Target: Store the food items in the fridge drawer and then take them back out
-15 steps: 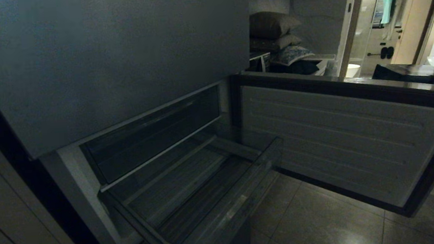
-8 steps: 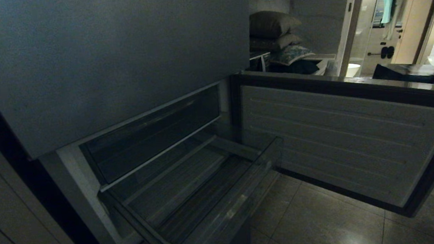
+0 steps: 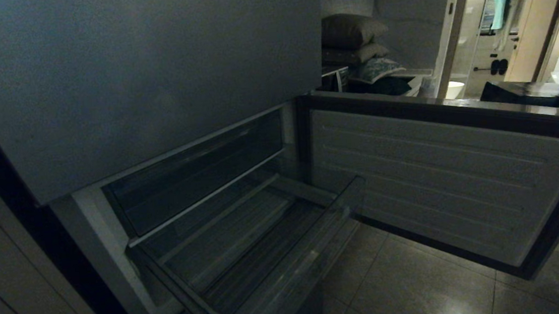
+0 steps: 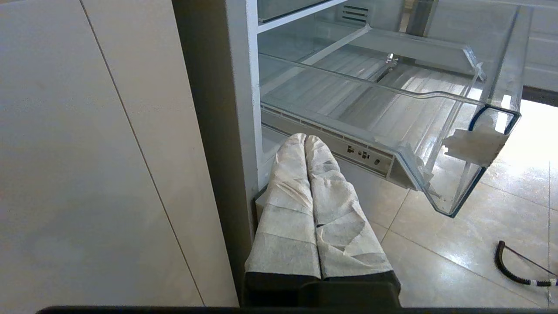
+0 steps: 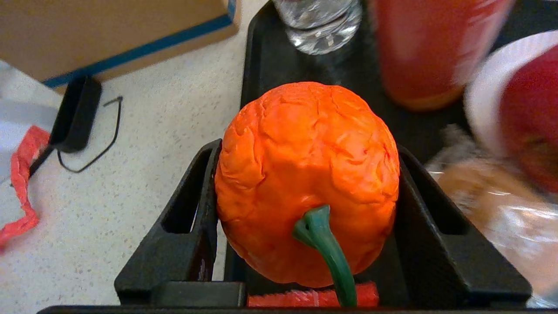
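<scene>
- Our right gripper (image 5: 305, 209) pinches the orange pepper (image 5: 305, 174); left gripper (image 4: 310, 144) rests pressed together.
- We carry it level, then release low over the black tray.

No text, label, brand, number or sign can be read in any view. The brown cardboard box with a blue stripe (image 5: 117, 35) beyond the right gripper (image 5: 305, 192) shows a plain face, and the piece of white tape on the clear-plastic fridge drawer (image 4: 473, 146) ahead of the left gripper (image 4: 305, 144) is unmarked. The blurred red drink cup (image 5: 431, 48) shows nothing legible.
</scene>
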